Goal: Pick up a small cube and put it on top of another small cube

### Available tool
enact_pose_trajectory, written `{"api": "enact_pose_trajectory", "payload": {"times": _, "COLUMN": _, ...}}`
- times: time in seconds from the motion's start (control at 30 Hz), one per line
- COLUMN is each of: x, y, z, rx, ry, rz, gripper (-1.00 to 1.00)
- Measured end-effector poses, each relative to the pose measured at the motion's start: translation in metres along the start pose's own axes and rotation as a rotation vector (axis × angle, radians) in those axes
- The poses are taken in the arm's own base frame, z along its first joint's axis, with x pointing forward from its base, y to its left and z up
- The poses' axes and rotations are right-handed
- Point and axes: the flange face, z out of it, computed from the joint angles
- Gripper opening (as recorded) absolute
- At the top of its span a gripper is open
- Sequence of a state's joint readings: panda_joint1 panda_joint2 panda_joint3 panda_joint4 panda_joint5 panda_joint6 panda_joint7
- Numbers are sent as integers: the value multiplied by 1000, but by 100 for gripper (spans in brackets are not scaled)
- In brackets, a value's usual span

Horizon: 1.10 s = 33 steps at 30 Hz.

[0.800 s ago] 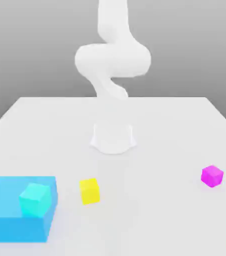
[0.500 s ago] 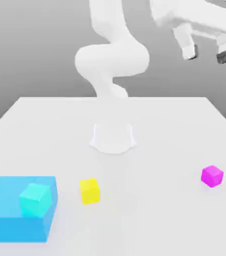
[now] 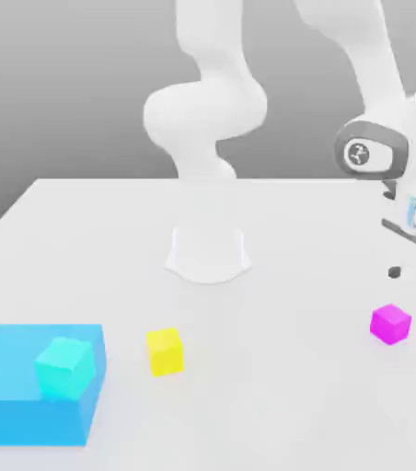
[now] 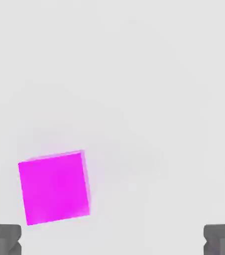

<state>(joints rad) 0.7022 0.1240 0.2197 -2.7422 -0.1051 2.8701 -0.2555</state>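
The small cube point(image 3: 390, 324) is magenta-pink and rests on the white table toward the exterior view's right. My gripper point(image 3: 412, 285) hangs just above and slightly behind it, open, with nothing between its dark fingertips point(image 3: 394, 272). In the hand view the small cube point(image 4: 54, 187) lies on the table below the gripper point(image 4: 112, 240), off-centre toward one fingertip point(image 4: 2, 239) and untouched. A yellow cube point(image 3: 165, 351) of similar size sits near the front middle of the table.
A large blue block point(image 3: 9, 396) stands at the front of the exterior view's left, with a cyan cube point(image 3: 64, 366) at its near corner. The arm's round white base point(image 3: 208, 253) is at the table's middle.
The gripper came into view at the upper right and dropped to just above the magenta cube, staying open. None of the cubes moved.
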Motion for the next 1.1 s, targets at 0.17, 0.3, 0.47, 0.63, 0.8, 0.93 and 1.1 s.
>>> {"api": "enact_pose_trajectory", "payload": {"times": 0.17, "x": -2, "y": -3, "z": 51, "rx": 5, "ry": -6, "rz": -17, "gripper": 0}}
{"api": "enact_pose_trajectory", "payload": {"times": 0.3, "x": -3, "y": -4, "z": 57, "rx": 5, "ry": -7, "rz": -17, "gripper": -100}}
{"api": "enact_pose_trajectory", "payload": {"times": 0.47, "x": -3, "y": -4, "z": 50, "rx": 5, "ry": -9, "rz": -18, "gripper": -100}}
{"api": "enact_pose_trajectory", "payload": {"times": 0.63, "x": -2, "y": -3, "z": 4, "rx": 4, "ry": -9, "rz": -18, "gripper": -100}}
{"api": "enact_pose_trajectory", "payload": {"times": 0.8, "x": -47, "y": 124, "z": -32, "rx": -16, "ry": -15, "rz": 430, "gripper": -100}}
{"api": "enact_pose_trajectory", "payload": {"times": 0.93, "x": -121, "y": 221, "z": -63, "rx": -26, "ry": -17, "rz": 838, "gripper": -100}}
{"api": "enact_pose_trajectory", "payload": {"times": 1.1, "x": -255, "y": 306, "z": -103, "rx": -25, "ry": -16, "rz": 1355, "gripper": -100}}
